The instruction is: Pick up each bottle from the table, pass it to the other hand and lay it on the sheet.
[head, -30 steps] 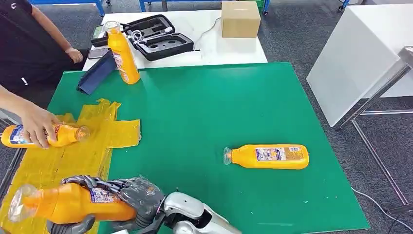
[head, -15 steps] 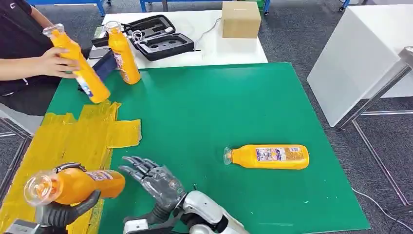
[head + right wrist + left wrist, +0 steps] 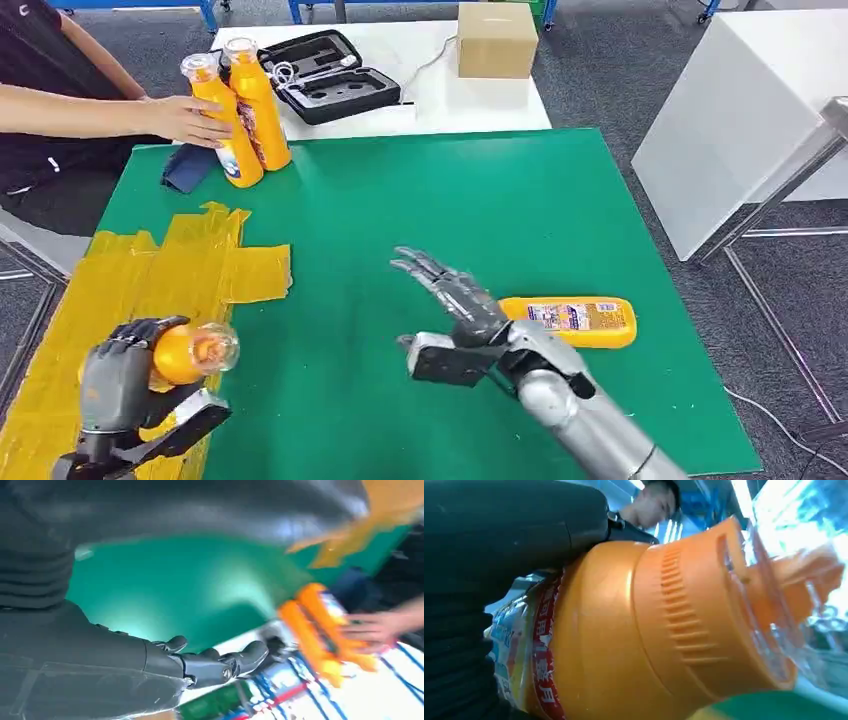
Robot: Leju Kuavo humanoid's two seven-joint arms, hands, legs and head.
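Since the handover, the left hand (image 3: 125, 375) grips an orange plastic bottle (image 3: 185, 352) over the yellow sheet (image 3: 150, 280), ready for laying down; the right hand (image 3: 462, 305), fingers spread and empty, has moved toward the lying orange bottle (image 3: 580, 322) right of that sheet.

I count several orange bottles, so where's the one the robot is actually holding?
In the head view, the held bottle sits in the left hand, low on the left, above the yellow sheet on the green table.

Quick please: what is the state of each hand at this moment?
Left hand: holding an orange bottle above the yellow sheet.
Right hand: open, fingers apart, holding nothing.
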